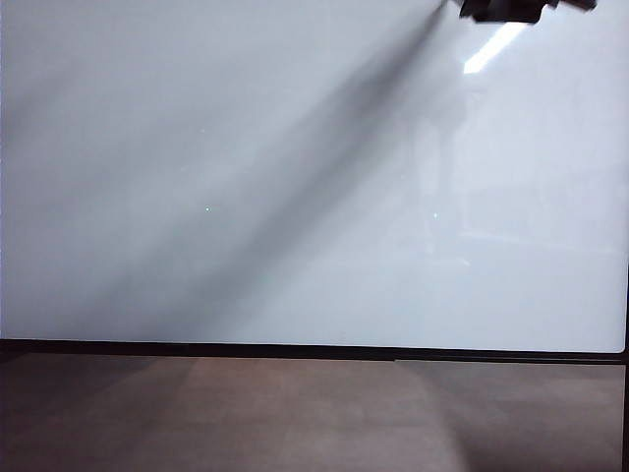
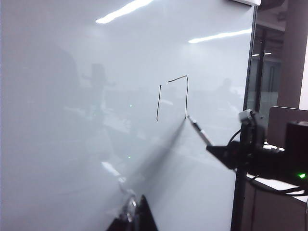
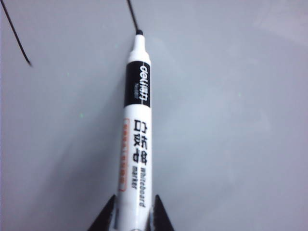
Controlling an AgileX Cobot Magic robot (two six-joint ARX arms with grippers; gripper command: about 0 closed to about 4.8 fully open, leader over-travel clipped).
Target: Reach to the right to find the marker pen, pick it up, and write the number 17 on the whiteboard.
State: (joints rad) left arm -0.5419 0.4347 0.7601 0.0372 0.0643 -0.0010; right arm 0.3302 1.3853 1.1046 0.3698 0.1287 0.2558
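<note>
You have the whiteboard (image 1: 295, 177) filling nearly all of the exterior view, a glossy white panel with a thin black frame along its lower edge and a brown surface (image 1: 295, 418) below it. At the top right of that view only a dark piece of the right arm (image 1: 511, 10) shows. The right gripper (image 3: 134, 211) is closed on the marker pen (image 3: 134, 125) — its two dark fingers (image 3: 103, 219) clamp the white barrel near the back end, and the black tip sits at the lower end of a drawn black stroke (image 3: 132, 14) on the board. From the left wrist view you can see the writing (image 2: 173, 96) high on the board: one short upright line and, beside it, a hooked stroke with a long downstroke, the pen tip at its foot. The left gripper (image 2: 134, 216) hangs apart from the board, holding nothing; only its dark fingertips show, and they are fully shut.
</note>
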